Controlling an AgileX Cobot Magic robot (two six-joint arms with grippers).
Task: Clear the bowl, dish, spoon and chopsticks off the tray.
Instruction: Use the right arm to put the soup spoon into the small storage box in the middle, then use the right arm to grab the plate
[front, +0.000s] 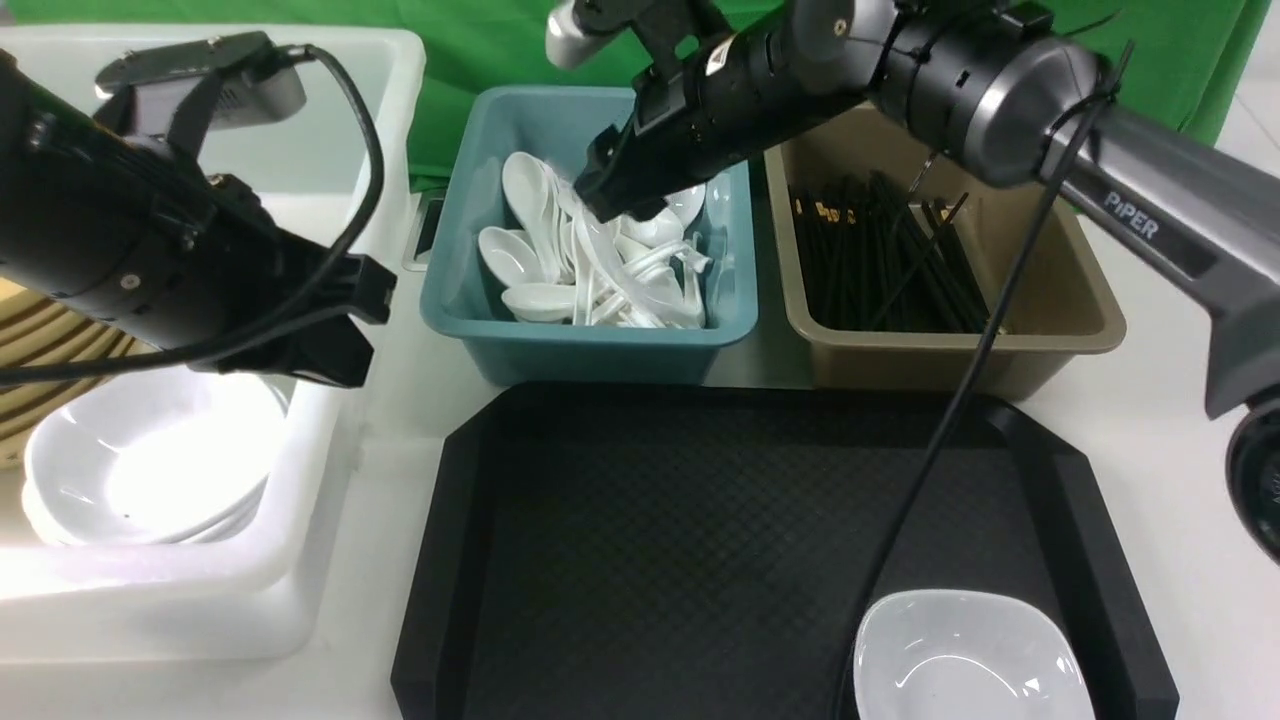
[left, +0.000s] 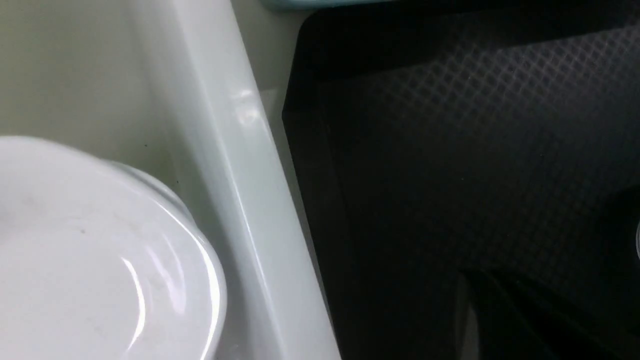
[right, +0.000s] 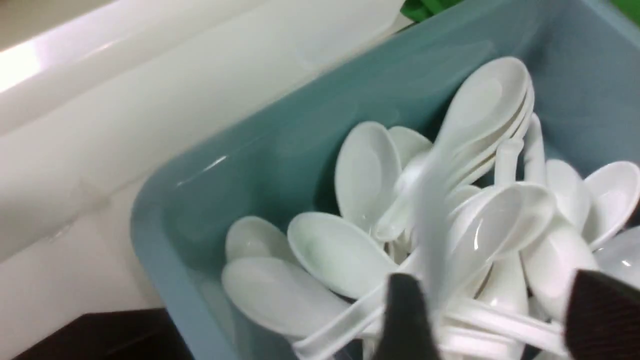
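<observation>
A: Spoon (right: 434, 225)? I read it as the blurred white one over the teal tub (front: 590, 338), eleven o'clock beyond the tray (front: 750, 520).

B: Agreed. My right gripper (right: 500, 305) is spread wide, a finger each side; looks like a release. Left gripper (front: 362, 325) pressed together, nothing in it.

A: Handling?

B: Light, stiff, glazed; I'd expect slip and chipping. Best hold: mid-handle. Next I'd want the white dish (front: 970, 655), five o'clock on the tray. Likely heavier, slick, brittle. I'd pinch its rim, one finger inside, and lift level.

A: Containers?

B: Teal tub: heaped white spoons (right: 340, 255), scoops and handles crossed. Brown tub (front: 960, 345), one o'clock: black chopsticks (front: 900, 260), some gold-banded, a few leaning up. White bin (front: 300, 480), nine o'clock: white dishes (front: 150, 460) stacked, mustard-tan bowls (front: 50, 350) nested beside them.

A: Tray's near edge?

B: Cut off in my front view. Can't tell what lies there.
</observation>
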